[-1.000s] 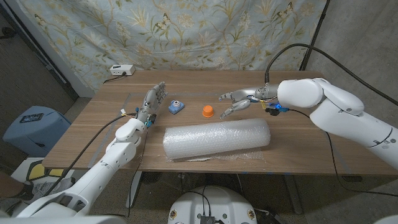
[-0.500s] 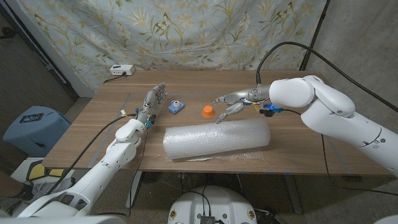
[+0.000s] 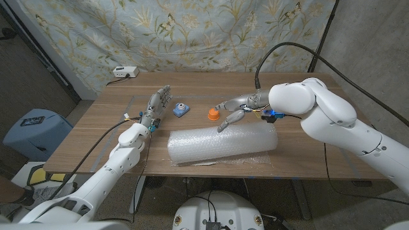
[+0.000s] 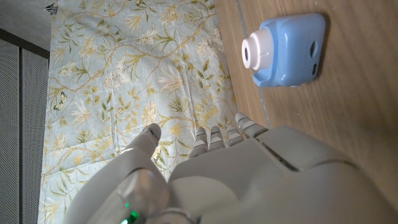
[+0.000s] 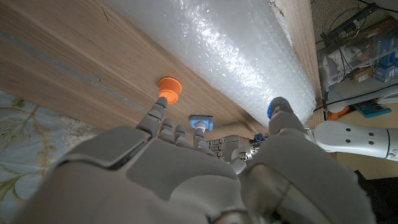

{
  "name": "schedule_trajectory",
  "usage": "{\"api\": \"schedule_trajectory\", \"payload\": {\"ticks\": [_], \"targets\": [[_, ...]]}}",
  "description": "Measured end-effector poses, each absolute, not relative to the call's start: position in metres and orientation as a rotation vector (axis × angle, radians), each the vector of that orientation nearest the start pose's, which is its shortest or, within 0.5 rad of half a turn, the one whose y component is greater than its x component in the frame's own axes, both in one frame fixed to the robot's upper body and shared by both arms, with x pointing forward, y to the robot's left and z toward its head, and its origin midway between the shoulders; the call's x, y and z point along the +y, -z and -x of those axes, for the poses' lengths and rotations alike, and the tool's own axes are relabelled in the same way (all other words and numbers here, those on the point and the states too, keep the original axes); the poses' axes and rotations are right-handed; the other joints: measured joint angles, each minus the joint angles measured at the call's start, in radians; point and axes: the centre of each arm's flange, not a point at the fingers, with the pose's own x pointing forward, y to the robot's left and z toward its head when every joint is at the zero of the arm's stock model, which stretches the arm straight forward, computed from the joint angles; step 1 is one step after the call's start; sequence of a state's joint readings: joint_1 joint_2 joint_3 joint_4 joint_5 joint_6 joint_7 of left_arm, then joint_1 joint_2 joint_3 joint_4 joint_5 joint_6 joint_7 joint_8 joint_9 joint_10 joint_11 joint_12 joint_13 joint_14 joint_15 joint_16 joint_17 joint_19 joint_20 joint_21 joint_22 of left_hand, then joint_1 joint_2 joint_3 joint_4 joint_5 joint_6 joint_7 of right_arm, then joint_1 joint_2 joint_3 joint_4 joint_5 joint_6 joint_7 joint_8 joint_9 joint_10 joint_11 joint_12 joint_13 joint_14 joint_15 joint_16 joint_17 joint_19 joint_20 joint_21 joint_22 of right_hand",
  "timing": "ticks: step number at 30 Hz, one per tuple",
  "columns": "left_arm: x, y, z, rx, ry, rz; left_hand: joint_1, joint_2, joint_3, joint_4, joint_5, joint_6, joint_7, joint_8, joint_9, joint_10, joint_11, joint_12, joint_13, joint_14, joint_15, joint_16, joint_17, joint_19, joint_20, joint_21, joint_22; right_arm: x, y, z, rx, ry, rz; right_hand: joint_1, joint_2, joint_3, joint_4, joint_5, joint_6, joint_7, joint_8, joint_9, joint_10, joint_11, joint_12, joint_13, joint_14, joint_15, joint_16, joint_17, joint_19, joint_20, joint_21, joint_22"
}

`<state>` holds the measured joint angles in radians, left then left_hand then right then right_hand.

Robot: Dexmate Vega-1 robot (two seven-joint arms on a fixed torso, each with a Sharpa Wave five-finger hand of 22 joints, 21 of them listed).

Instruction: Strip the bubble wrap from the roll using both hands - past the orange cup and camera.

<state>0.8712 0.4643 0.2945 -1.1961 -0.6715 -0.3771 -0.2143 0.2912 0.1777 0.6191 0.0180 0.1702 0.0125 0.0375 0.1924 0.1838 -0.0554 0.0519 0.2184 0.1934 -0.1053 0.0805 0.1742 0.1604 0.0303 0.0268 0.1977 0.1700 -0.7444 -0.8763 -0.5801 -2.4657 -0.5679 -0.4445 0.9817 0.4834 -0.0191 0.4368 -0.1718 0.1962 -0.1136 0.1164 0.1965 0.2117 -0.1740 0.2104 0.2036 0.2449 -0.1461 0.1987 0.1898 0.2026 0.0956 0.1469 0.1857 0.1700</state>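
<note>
Head view shows both hands [image 3: 156, 102] [image 3: 233, 110] spread, holding nothing, bubble wrap roll [image 3: 222, 142] between.

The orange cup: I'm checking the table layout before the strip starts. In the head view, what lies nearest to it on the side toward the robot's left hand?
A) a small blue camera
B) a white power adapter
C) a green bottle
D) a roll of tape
A: the small blue camera lies on the wood just beside the orange cup, between it and the raised left hand.
</note>
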Motion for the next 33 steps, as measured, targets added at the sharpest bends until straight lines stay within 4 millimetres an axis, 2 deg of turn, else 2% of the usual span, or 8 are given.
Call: {"api": "schedule_trajectory", "payload": {"ticks": [4, 33], "targets": [[0.309, 0.055, -0.651, -0.619, 0.277, 0.075, 0.0, 0.0, 0.0, 0.0, 0.0, 0.0, 0.0, 0.0, 0.0, 0.0, 0.0, 0.0, 0.0, 0.0, 0.0, 0.0, 0.0, 0.0, 0.0, 0.0, 0.0, -0.103, -0.039, -0.424, -0.397, -0.649, 1.756, 0.009, -0.001, 0.008, -0.001, 0.0, -0.003, 0.003, 0.0, 0.0, 0.0, 0.0, 0.0, 0.001, -0.002, 0.002, 0.0, 0.0, 0.0, 0.0, 0.0, 0.0], [0.309, 0.049, -0.652, -0.635, 0.286, 0.063, 0.0, 0.0, -0.003, -0.003, 0.0, 0.0, 0.0, 0.0, 0.0, 0.004, -0.004, 0.0, 0.0, 0.0, 0.0, 0.0, 0.0, 0.0, 0.0, 0.0, 0.0, -0.082, -0.021, -0.424, -0.383, -0.604, 1.901, 0.031, -0.005, 0.008, -0.001, 0.0, -0.023, 0.005, 0.0, 0.0, 0.0, 0.0, 0.0, 0.009, -0.013, 0.012, 0.0, 0.0, -0.008, 0.008, 0.0, 0.0]]}}
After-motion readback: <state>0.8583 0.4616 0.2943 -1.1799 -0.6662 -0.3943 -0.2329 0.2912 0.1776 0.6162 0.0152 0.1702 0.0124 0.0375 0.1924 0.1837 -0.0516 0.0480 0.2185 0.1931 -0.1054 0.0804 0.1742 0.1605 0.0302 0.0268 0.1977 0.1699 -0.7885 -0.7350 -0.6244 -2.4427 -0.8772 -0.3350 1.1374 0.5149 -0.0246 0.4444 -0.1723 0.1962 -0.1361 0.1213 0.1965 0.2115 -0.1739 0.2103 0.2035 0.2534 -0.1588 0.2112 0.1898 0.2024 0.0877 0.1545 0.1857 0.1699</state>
